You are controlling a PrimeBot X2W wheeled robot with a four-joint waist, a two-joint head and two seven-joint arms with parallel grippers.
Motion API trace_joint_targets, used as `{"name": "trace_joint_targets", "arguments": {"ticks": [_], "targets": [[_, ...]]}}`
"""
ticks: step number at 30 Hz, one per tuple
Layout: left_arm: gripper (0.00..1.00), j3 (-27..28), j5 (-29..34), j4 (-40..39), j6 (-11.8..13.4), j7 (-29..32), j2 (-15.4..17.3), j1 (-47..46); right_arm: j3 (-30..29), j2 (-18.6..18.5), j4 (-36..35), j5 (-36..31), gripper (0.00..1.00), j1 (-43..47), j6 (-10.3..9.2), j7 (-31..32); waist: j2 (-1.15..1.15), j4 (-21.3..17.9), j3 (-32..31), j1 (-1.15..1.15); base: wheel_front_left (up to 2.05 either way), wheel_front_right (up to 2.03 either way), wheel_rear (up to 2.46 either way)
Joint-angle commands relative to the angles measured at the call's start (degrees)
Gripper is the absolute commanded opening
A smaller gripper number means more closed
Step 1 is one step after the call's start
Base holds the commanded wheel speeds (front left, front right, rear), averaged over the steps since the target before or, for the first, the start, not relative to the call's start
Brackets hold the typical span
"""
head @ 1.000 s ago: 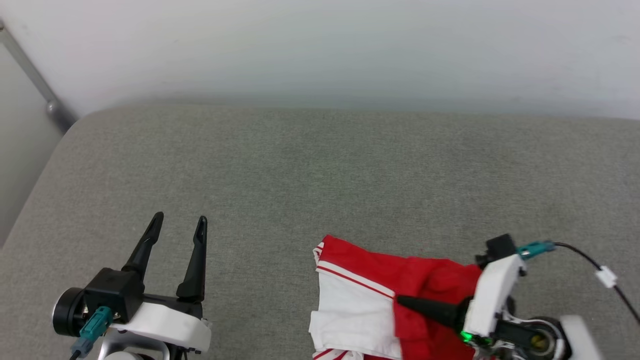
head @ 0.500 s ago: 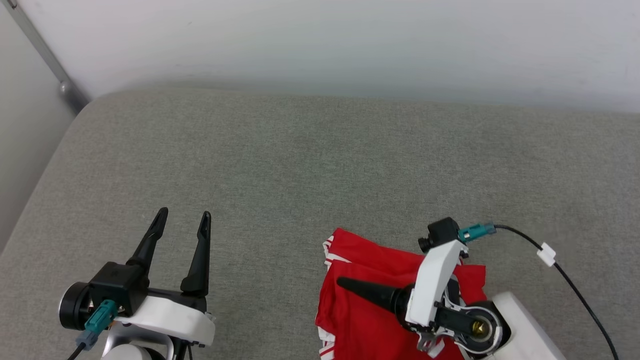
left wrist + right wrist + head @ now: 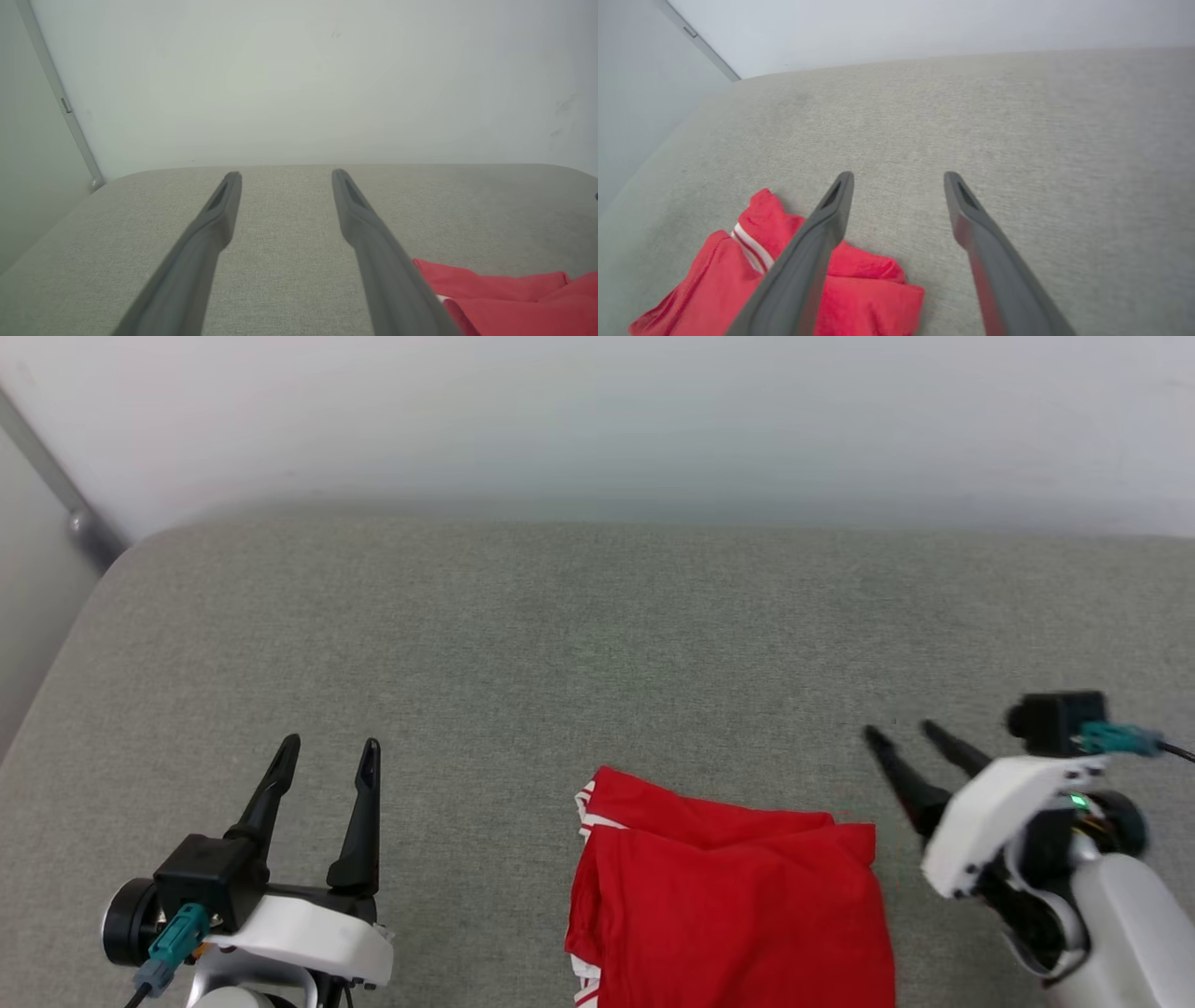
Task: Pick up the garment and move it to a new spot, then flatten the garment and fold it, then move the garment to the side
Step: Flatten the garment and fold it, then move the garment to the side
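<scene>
Head, left wrist and right wrist views of a two-armed robot at a cushioned surface.

**Garment.** The red soft-cloth jersey shirt with red-and-white striped trim [image 3: 728, 896] lies in a compact layered bundle on the grey woven-fabric cushioned surface [image 3: 560, 644]. A plain red face is turned up, and no lettering or number can be seen. Striped trim [image 3: 586, 803] shows along the bundle's left edge. The head view's lower border cuts off its near part. In the left wrist view the shirt [image 3: 504, 298] appears at the lower right, and in the right wrist view [image 3: 868, 298] at the lower left, with white stripes on one fold.

**Left hand.** The left hand [image 3: 331, 742] is well to the left of the shirt and apart from it. Its two long dark fingers stand wide, with nothing between them and only grey fabric beyond. The left wrist view [image 3: 286, 173] shows the same spread.

**Right hand.** The right hand [image 3: 899, 729] is just to the right of the shirt's far right corner and is not gripping the cloth. Its fingers are spread wide and empty, as the right wrist view [image 3: 899, 175] confirms. There, one finger crosses in front of the shirt, and whether it touches the cloth cannot be told.

**Surroundings.** Beyond the shirt, past the far edge of the cushioned surface, stands a pale plain wall [image 3: 597, 420]. A slanted grey metal rail [image 3: 56, 490] lies far to the shirt's left.
</scene>
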Motion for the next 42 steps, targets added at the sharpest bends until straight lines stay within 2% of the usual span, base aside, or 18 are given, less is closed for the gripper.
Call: {"name": "trace_joint_targets", "arguments": {"ticks": [1, 6, 11, 18, 25, 39, 42], "targets": [[1.00, 0.42, -0.18, 0.04, 0.31, -0.36, -0.25, 0.97, -3.10, -0.51, 0.03, -3.02, 1.00, 1.90, -0.03, -1.94, 0.00, -0.37, -0.29, 0.00, 0.00, 0.00, 0.00], [1.00, 1.21, -0.34, -0.03, 0.70, -0.46, 0.08, 2.28, -12.46, -0.55, -4.06, -11.82, 1.00, 6.54, -0.03, -7.35, 0.00, -1.32, -1.05, 0.00, 0.00, 0.00, 0.00], [1.00, 1.94, 0.05, -0.74, 1.41, -0.58, 0.37, 4.26, -16.88, 1.13, -12.96, -17.23, 1.00, 12.42, -0.03, -11.13, 0.00, -2.25, -2.13, 0.00, 0.00, 0.00, 0.00], [1.00, 2.00, 0.24, -1.23, 2.26, -0.64, 0.79, 7.18, -16.62, 3.98, -23.69, -20.53, 1.00, 20.66, -0.03, -11.00, 0.00, -3.43, -4.64, 0.00, 0.00, 0.00, 0.00], [1.00, 1.43, -0.37, -1.38, 2.82, -0.16, 0.78, 9.54, -15.23, 5.70, -29.63, -21.07, 1.00, 26.06, -0.03, -10.84, 0.00, -4.40, -6.33, 0.00, 0.00, 0.00, 0.00], [1.00, 2.11, -1.45, -1.95, 3.40, -0.17, 0.64, 9.96, -15.83, 8.00, -31.92, -21.51, 1.00, 27.69, -0.03, -9.90, 0.00, -5.55, -6.25, 0.00, 0.00, 0.00, 0.00], [1.00, 2.29, -1.53, -2.20, 3.58, -0.16, 0.74, 9.89, -17.77, 8.75, -31.20, -19.70, 1.00, 27.46, -0.03, -7.90, 0.00, -5.97, -5.89, 0.00, 0.00, 0.00, 0.00]]}}
